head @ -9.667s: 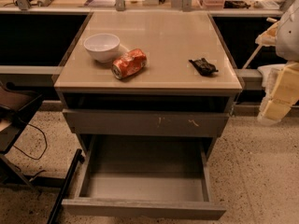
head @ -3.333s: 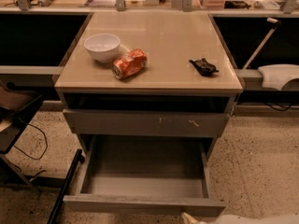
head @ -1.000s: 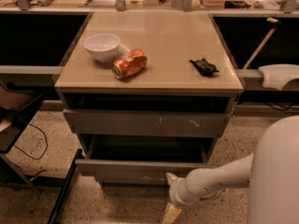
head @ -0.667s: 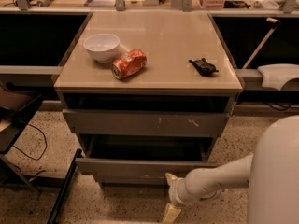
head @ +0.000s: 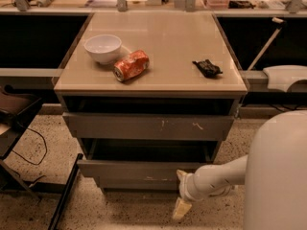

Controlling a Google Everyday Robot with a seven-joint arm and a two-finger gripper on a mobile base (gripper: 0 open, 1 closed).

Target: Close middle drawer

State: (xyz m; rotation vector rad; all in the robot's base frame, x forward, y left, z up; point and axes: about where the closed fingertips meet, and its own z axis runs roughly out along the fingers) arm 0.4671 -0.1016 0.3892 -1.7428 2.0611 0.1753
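Observation:
The middle drawer [head: 129, 169] is the lower grey drawer with a plain front. It stands out only a little from the cabinet, with a dark gap above its front. Its tray is hidden. Above it is the grey drawer front with pale scratch marks [head: 148, 126]. My gripper [head: 182, 192] is on the end of the white arm [head: 218, 176], which reaches in from the right. The gripper is at the right end of the middle drawer's front, against it or just before it.
On the cabinet top [head: 168, 47] are a white bowl [head: 102, 47], a crushed red can [head: 131, 65] and a small black object [head: 206, 67]. My white body [head: 278, 171] fills the lower right. A dark chair frame and cable [head: 24, 147] are at the left on the speckled floor.
The middle drawer was pulled far out and has since been pushed nearly in, with my arm coming in from the right. Over the last second my gripper has moved a little to the right.

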